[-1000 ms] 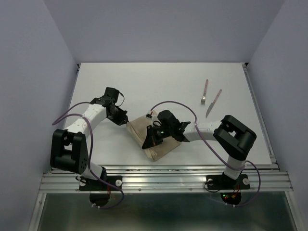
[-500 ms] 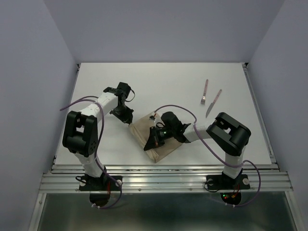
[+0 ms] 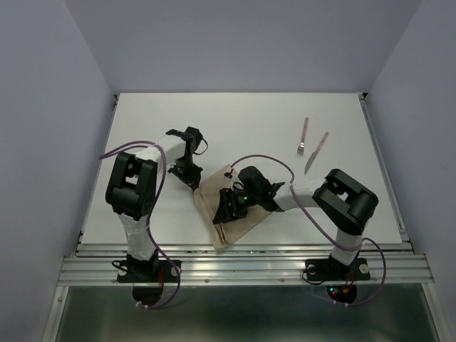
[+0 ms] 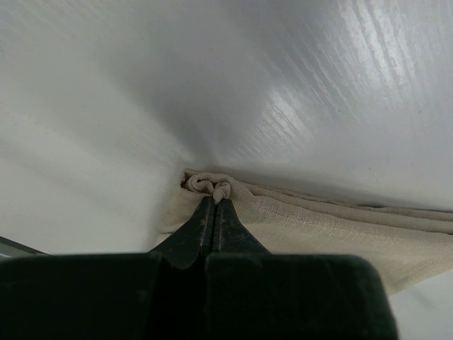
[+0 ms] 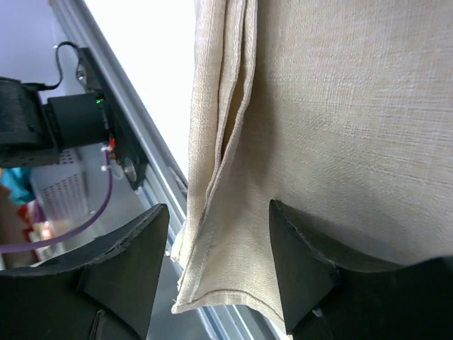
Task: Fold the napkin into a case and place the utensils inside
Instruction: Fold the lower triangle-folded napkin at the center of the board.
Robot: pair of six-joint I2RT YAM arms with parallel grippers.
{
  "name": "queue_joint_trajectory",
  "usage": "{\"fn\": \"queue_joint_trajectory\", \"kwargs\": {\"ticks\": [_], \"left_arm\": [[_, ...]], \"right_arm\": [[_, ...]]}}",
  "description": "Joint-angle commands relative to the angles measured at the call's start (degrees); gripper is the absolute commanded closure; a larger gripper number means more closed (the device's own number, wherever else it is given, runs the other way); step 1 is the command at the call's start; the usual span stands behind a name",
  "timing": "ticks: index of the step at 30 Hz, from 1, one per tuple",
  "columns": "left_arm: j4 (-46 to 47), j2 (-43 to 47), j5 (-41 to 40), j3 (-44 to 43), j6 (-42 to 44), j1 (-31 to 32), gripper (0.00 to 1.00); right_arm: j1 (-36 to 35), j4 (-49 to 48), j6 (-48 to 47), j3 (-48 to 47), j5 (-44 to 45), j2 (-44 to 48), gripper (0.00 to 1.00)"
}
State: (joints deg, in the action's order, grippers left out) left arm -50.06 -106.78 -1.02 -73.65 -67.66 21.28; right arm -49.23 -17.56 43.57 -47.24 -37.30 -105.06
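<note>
left end effector [image 4: 214, 201] pinches the napkin [image 3: 229, 229] by a corner; right end effector [image 5: 218, 211] spread above its layered edge. fork [image 3: 303, 137] and knife [image 3: 317, 152] lie lengthwise, handles pointing away.

One tan napkin [image 3: 231, 229] is lying on one white table [image 3: 242, 128]. One fork [image 3: 303, 137] and one knife [image 3: 317, 152] are lying there too, making two pink-handled pieces. Two arms are reaching in: one left arm [image 3: 132, 187], one right arm [image 3: 343, 203].

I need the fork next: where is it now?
Top view: the fork lies far right on the table, just left of the knife, away from the napkin.
</note>
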Motion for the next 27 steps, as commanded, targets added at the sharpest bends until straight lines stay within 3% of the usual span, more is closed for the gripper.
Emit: {"fn": "queue_joint_trajectory", "kwargs": {"ticks": [1,7,17,23,27], "left_arm": [[-3.81,-0.53,-1.71,-1.33,-1.6,0.08,1.0],[-3.81,-0.71,-1.18,-0.97,-1.95,0.17,1.0],[-5.04,-0.18,-1.44,-1.76,-1.16,0.08,1.0],[-5.39,0.17,-1.53,-1.85,-0.9,-0.01,1.0],[-5.75,0.43,-1.71,-1.76,-0.81,-0.01,1.0]], "right_arm": [[-0.43,8.31,-6.29,-3.11,8.36,4.15,0.35],[-0.95,14.04,-10.7,-9.61,15.58,5.13,0.32],[-2.62,16.25,-18.95,-20.25,23.15,-2.96,0.29],[-5.17,17.39,-23.96,-22.8,24.64,-5.51,0.24],[-9.38,19.32,-27.92,-21.67,30.78,-3.67,0.17]]}}
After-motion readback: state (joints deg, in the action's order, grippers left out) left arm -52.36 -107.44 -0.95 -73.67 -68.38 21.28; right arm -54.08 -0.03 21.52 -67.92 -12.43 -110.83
